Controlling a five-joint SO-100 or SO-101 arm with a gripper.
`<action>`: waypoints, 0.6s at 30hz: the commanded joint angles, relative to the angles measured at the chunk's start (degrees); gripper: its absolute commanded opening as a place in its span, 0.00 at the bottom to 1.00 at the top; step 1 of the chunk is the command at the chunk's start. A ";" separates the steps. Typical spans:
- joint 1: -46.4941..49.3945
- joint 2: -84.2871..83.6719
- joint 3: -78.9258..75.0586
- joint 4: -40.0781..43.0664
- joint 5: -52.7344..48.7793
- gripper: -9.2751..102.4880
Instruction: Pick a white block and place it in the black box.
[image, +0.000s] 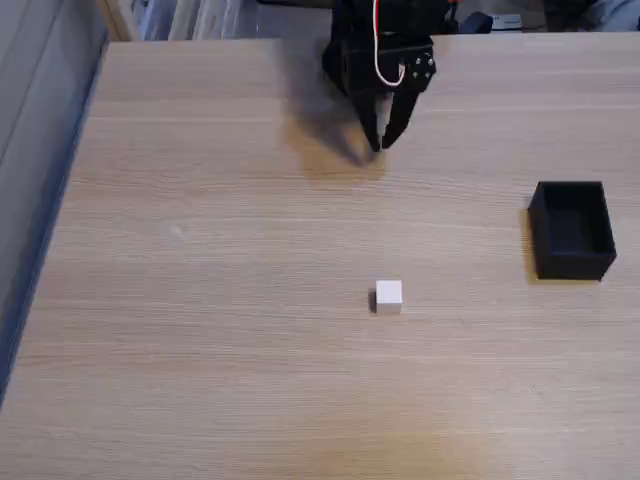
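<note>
The small matte white cube (388, 296) is sitting on the light wooden table (200, 300), well below the black two-finger gripper (381, 143) (fingertips nearly closed, holding nothing); the open black rectangular box (572, 230) is lying far right.

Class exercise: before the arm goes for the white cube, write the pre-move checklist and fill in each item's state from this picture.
1. White block free of neighbours, lying alone on the table: ok.
2. Claw empty: ok, nothing between its fingers.
3. Claw open wide enough for the block: not ok, fingertips nearly together.
4. Path from claw to block unobstructed: ok.
5. Black box open on top and empty: ok.
6. Claw lined up over the block: not ok, it sits farther up in the fixed view.
</note>
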 joint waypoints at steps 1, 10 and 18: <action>-0.26 -8.70 -6.24 -3.25 1.67 0.14; 1.76 -22.06 -11.07 -15.29 4.39 0.28; 3.96 -33.57 -14.77 -22.06 2.99 0.32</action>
